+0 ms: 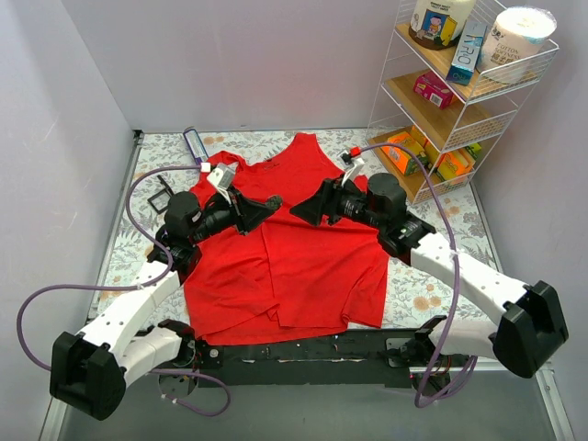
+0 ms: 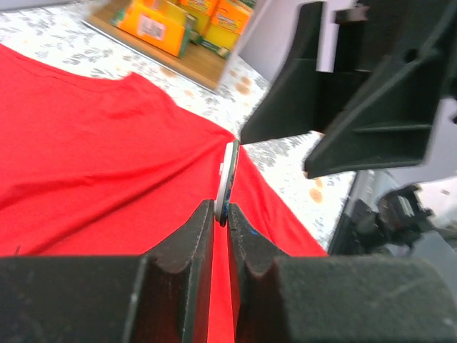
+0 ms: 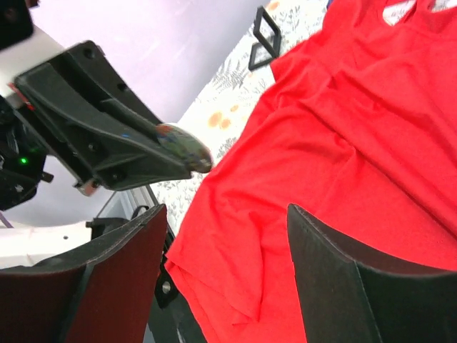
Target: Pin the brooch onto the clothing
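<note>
The left gripper (image 2: 221, 214) is pinching the brooch (image 2: 228, 177) edge-on in its closed fingertips high above the clothing (image 1: 303, 266), while the right gripper (image 3: 225, 229) is hovering wide open and empty over the clothing, so the pinning seemingly remains undone.

Table (image 1: 432, 299): floral-print cover, pale walls on three sides. Red tank top (image 1: 294, 266) lies flat at centre, neck toward 12 o'clock, hem toward 6. The fabric is rumpled, with folds near the hem. Small black frame stand (image 1: 158, 195) sits at 9-10 o'clock, just beside the top's edge. Lilac-and-blue tube-shaped item (image 1: 195, 142) lies at 11 o'clock near the back wall; can't tell what it is. White wire rack (image 1: 441, 118) with wooden shelves stands at 1-2 o'clock, loaded with boxes and tubs. Black mounting bar (image 1: 303, 351) runs along the 6 o'clock edge, just below the hem.
</note>
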Motion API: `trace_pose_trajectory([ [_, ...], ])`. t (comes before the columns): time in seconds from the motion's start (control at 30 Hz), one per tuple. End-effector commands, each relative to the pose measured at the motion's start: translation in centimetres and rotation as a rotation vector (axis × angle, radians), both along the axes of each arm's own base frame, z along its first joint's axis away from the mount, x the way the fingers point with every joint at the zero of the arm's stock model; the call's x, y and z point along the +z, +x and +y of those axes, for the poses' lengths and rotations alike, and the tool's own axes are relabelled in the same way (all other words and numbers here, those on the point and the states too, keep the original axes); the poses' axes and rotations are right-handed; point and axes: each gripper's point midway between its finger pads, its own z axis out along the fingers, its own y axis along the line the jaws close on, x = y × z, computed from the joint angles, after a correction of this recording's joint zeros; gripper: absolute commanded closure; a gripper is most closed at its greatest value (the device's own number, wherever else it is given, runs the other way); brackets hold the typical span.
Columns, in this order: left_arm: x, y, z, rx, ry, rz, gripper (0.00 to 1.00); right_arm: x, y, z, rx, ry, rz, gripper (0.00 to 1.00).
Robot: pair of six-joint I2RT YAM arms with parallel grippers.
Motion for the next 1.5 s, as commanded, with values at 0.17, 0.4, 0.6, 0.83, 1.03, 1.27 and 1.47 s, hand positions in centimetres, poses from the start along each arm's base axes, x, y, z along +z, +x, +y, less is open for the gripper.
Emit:
trace_pose_trajectory([
  [0.17,-2.6,3.4,2.0,0.340,0.312,-0.083,1.00,3.5,-0.4,0.4,-0.139,0.218,0.023,0.27],
  [0.4,-3.7,2.8,1.4,0.348,0.393,-0.101,1.00,2.2,0.1,1.7,-0.147,0.263,0.105,0.30],
  [0.6,-5.2,2.7,0.9,0.374,0.482,-0.103,1.00,1.0,0.2,2.5,-0.145,0.314,0.164,0.31],
  [0.83,-6.1,2.3,0.4,0.375,0.535,-0.119,1.00,-1.4,0.7,3.6,-0.158,0.291,0.226,0.34],
  [1.03,-7.0,2.0,-0.1,0.375,0.588,-0.132,1.00,-3.7,0.8,4.6,-0.160,0.259,0.294,0.37],
  [1.27,-8.8,1.7,-0.3,0.379,0.687,-0.148,1.00,-5.3,0.7,6.1,-0.144,0.237,0.346,0.38],
  [1.47,-10.3,1.2,-0.7,0.373,0.778,-0.178,1.00,-6.7,0.6,7.1,-0.125,0.229,0.389,0.39],
])
